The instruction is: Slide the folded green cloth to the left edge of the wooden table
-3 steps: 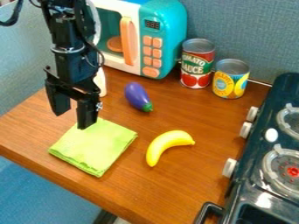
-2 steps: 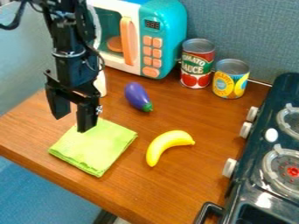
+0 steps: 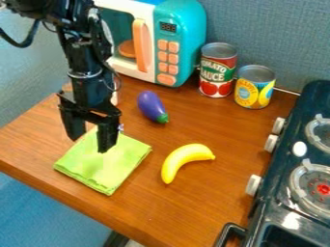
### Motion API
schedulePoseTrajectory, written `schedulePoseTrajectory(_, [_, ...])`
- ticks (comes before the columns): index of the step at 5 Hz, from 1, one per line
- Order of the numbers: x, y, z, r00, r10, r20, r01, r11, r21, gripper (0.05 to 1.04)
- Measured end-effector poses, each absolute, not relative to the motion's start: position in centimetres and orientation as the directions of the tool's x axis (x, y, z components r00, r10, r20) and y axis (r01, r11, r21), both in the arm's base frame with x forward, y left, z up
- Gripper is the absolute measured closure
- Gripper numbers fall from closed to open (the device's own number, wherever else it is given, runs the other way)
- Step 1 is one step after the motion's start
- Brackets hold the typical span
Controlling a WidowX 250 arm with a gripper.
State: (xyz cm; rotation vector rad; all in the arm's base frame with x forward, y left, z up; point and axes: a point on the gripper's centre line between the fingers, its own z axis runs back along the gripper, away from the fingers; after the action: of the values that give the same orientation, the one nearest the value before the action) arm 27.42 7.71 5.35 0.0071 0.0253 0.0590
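Banana (image 3: pixel 184 160) right of cloth (image 3: pixel 108 167)

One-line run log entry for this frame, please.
gripper: open, empty, over green cloth's upper part | folded green cloth: on wooden counter | yellow banana: beside cloth | purple eggplant: behind banana

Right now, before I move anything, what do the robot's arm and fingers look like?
The arm is black and jointed, with a thin greyish ring around it. A thick dark cable loops off its upper part. The two fingers are black, straight and blocky, with a small pale metallic bit beside one.
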Motion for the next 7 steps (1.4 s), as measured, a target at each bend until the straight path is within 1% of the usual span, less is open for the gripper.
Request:
schedulePoseTrajectory(1, [28.0, 7.6, 4.4, 0.998, 0.068, -0.008, -0.068, 0.998, 0.011, 0.083])
schedulePoseTrajectory(2, [27.4, 6.7, 2.1, 0.996, 0.04, -0.085, -0.037, 0.999, 0.039, 0.083])
schedulePoseTrajectory(4, [27.6, 6.8, 1.2, 0.994, 0.044, -0.099, -0.038, 0.998, 0.059, 0.083])
schedulePoseTrajectory(5, [28.1, 8.2, 1.3, 0.991, 0.07, -0.115, -0.056, 0.991, 0.119, 0.083])
schedulePoseTrajectory(6, [28.8, 11.7, 1.5, 0.979, 0.148, -0.139, -0.121, 0.976, 0.181, 0.084])
schedulePoseTrajectory(7, [29.7, 13.6, 1.5, 0.97, 0.178, -0.163, -0.142, 0.967, 0.21, 0.083])
